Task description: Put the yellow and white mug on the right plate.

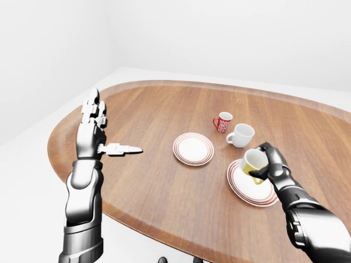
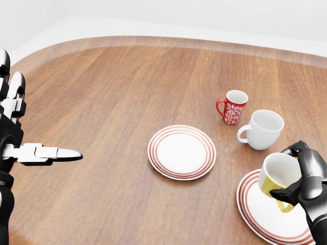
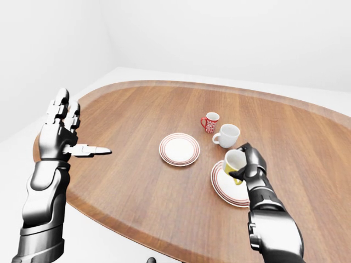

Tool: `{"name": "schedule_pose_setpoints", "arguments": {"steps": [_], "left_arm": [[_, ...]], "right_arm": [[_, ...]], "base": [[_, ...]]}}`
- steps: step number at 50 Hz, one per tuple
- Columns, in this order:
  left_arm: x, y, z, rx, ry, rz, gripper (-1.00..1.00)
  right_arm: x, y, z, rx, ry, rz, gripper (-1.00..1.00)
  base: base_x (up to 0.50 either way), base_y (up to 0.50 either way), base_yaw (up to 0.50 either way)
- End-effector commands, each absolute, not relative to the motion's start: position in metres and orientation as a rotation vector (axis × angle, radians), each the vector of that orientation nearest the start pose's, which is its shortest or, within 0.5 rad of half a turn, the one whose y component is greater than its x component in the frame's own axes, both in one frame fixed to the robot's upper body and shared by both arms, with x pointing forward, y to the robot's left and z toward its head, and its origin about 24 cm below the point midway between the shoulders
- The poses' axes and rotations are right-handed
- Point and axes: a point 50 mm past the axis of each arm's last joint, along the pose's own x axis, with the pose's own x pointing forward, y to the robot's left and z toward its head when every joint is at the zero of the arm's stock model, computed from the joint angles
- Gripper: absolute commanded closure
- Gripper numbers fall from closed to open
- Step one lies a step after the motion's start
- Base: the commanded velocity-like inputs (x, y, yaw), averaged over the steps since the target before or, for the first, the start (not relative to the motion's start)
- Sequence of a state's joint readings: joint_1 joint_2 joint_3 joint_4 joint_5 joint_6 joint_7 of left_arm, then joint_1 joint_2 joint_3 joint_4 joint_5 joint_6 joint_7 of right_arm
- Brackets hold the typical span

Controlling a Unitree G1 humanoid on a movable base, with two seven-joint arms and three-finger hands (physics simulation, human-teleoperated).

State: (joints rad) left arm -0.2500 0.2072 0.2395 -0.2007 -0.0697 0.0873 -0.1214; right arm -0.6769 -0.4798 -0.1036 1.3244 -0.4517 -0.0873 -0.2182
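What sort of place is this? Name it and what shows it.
Probably a simulated dining setup: a rounded wooden table in a bare white room, holding striped plates and mugs such as the red one.

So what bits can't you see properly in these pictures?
- Head view: the right plate runs off the bottom edge.
- Head view: the yellow and white mug has its handle side wrapped by the right hand; whether its base touches the plate can't be told.
- Eye views: the red mug pattern is too small to make out.
- Head view: the left hand is cut by the left edge.
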Motion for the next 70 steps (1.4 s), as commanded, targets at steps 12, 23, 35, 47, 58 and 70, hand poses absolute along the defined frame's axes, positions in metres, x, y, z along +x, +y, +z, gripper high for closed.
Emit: {"name": "schedule_pose_setpoints", "arguments": {"steps": [12,23,35,47,58,70], "left_arm": [[0.2799,0.2128,0.1589,0.145,-0.382,0.043,-1.00],[0.2805,0.2128,0.1586,0.145,-0.380,0.042,-1.00],[0.2797,0.2130,0.1598,0.145,-0.386,0.043,-1.00],[0.2798,0.2126,0.1581,0.144,-0.380,0.042,-1.00],[0.2791,0.2123,0.1594,0.146,-0.386,0.041,-1.00],[0.2790,0.2123,0.1597,0.146,-0.387,0.041,-1.00]], "right_arm": [[0.3143,-0.3139,0.0115,-0.842,0.507,-0.372,1.00],[0.3136,-0.3141,0.0108,-0.832,0.508,-0.379,1.00],[0.3114,-0.3157,0.0092,-0.833,0.515,-0.387,1.00],[0.3089,-0.3190,0.0088,-0.824,0.518,-0.406,1.00],[0.3090,-0.3197,0.0094,-0.818,0.516,-0.413,1.00],[0.3081,-0.3195,0.0081,-0.820,0.520,-0.411,1.00]], "base": [[0.00,0.00,0.00],[0.00,0.00,0.00],[0.00,0.00,0.00],[0.00,0.00,0.00],[0.00,0.00,0.00],[0.00,0.00,0.00]]}}
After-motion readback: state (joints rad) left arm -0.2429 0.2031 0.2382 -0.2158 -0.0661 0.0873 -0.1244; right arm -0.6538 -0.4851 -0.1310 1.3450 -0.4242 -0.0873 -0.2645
